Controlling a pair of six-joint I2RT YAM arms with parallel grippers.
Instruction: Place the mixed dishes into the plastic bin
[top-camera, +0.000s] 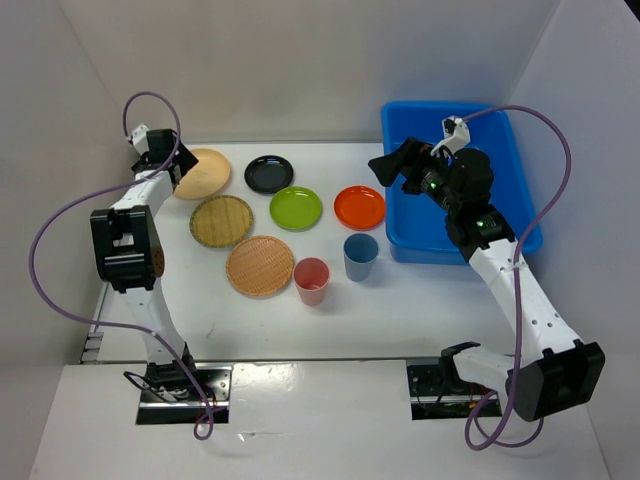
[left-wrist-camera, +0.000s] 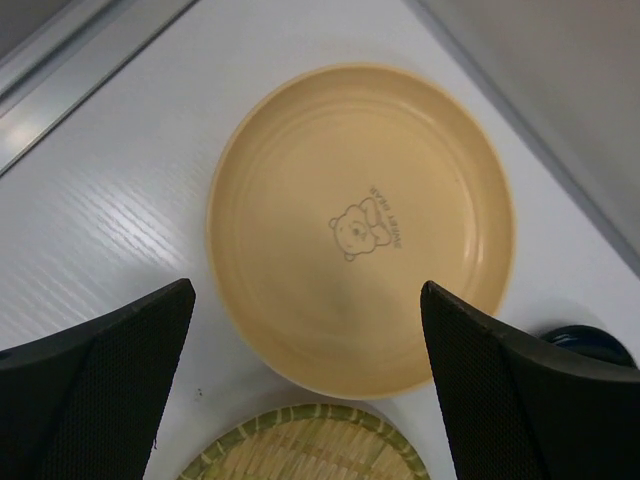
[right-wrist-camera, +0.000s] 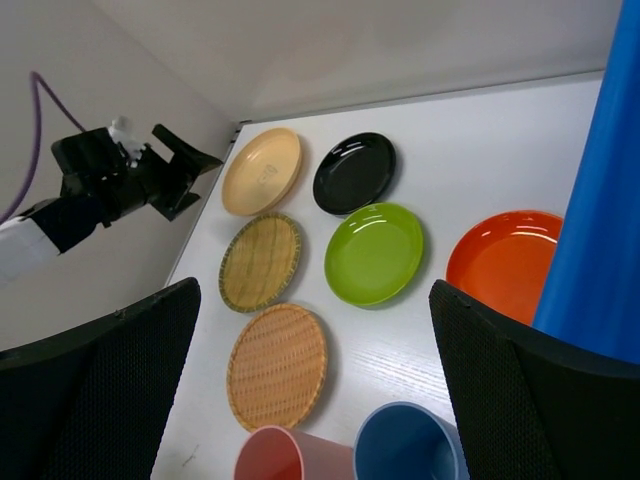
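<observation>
On the white table lie a tan plate, black plate, lime green plate, orange plate, two bamboo trays, a pink cup and a blue cup. The blue plastic bin stands at the right. My left gripper is open and empty above the tan plate. My right gripper is open and empty, raised over the bin's left rim, looking down at the dishes.
White walls close in the table at the back and on both sides. The back wall runs close behind the tan plate. The right arm's cable loops over the bin's far right side.
</observation>
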